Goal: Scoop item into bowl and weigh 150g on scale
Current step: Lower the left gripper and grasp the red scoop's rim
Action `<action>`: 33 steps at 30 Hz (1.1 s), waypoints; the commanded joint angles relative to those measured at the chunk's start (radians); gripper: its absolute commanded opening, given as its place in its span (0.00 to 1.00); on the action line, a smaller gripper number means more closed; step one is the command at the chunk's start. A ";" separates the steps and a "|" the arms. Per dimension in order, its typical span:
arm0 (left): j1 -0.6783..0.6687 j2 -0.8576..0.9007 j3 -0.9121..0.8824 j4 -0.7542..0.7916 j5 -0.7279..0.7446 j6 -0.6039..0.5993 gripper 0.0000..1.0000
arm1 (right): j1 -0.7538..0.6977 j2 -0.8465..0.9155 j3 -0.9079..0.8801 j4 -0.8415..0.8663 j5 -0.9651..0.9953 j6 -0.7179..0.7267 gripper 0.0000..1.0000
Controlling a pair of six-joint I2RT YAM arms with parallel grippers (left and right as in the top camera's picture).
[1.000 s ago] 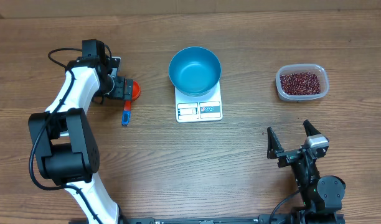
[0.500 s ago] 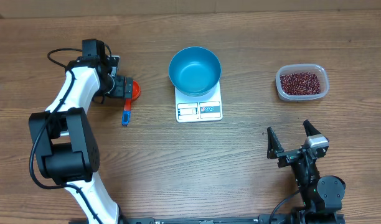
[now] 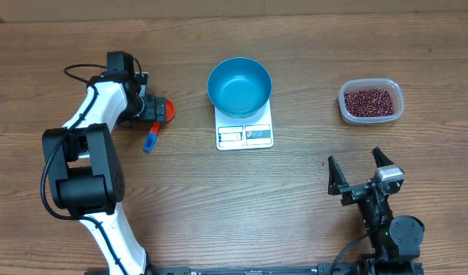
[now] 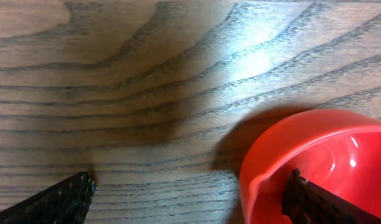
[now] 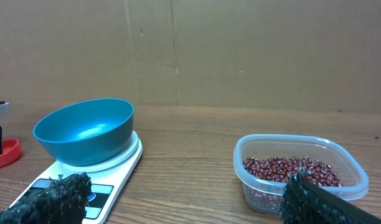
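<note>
The blue bowl [image 3: 239, 86] [image 5: 84, 130] stands empty on the white scale [image 3: 245, 134] [image 5: 119, 167] at the table's middle back. The item, dark red beans [image 3: 368, 101] [image 5: 290, 169], fills a clear tub [image 3: 346, 111] [image 5: 352, 186] at the right. A red scoop [image 3: 167, 111] [image 4: 321, 155] with a blue handle [image 3: 151, 140] lies left of the scale. My left gripper [image 3: 153, 109] [image 4: 190, 202] is open, straddling the scoop's rim: one finger [image 4: 315, 202] is inside the red cup, the other [image 4: 53, 199] over bare wood. Near the front right, my right gripper [image 3: 359, 177] [image 5: 190, 205] hangs open and holds nothing.
The wooden table [image 3: 295, 198] runs to a cardboard wall [image 5: 240, 50] behind the bowl and tub. The left arm's white links [image 3: 92, 114] and black base [image 3: 81, 176] stand at the left side.
The left arm has shifted a little right against the scoop. The scoop has turned, so its blue handle now slants toward the lower left. The right arm has not moved.
</note>
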 commanded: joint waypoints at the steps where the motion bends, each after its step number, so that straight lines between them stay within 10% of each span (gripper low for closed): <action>1: -0.007 0.021 0.011 -0.002 -0.006 -0.013 1.00 | 0.004 -0.009 -0.011 0.003 0.010 0.003 1.00; 16: -0.007 0.021 0.011 -0.005 -0.006 -0.013 0.99 | 0.004 -0.009 -0.011 0.003 0.010 0.003 1.00; 25: -0.007 0.021 0.011 -0.005 -0.006 -0.013 0.64 | 0.004 -0.009 -0.011 0.003 0.010 0.003 1.00; 33: -0.007 0.021 0.011 -0.005 -0.006 -0.013 0.10 | 0.004 -0.009 -0.011 0.003 0.010 0.003 1.00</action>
